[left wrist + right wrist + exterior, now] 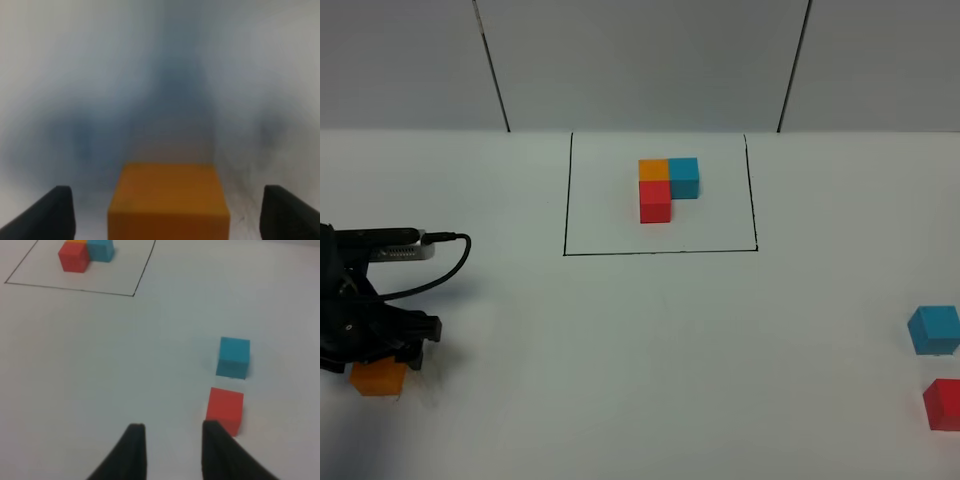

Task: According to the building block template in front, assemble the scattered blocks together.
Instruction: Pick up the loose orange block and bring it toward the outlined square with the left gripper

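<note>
The building block template [660, 185] is an L of orange, blue and red cubes inside a thin black rectangle at the back middle; it also shows in the right wrist view [80, 254]. The loose orange cube [378, 379] lies at the front left. My left gripper [398, 352] stands over it; in the left wrist view the gripper [167, 215] is open with the orange cube [169, 200] between its fingers, not touching either. The loose blue cube [933, 329] and red cube [943, 403] sit at the right edge. My right gripper [172, 440] is open and empty, beside the red cube [225, 409], with the blue cube [233, 356] beyond.
The white table [650, 350] runs to a grey panelled wall [640, 60] at the back. A black cable [440, 265] loops from the left arm. The right arm is out of the exterior high view.
</note>
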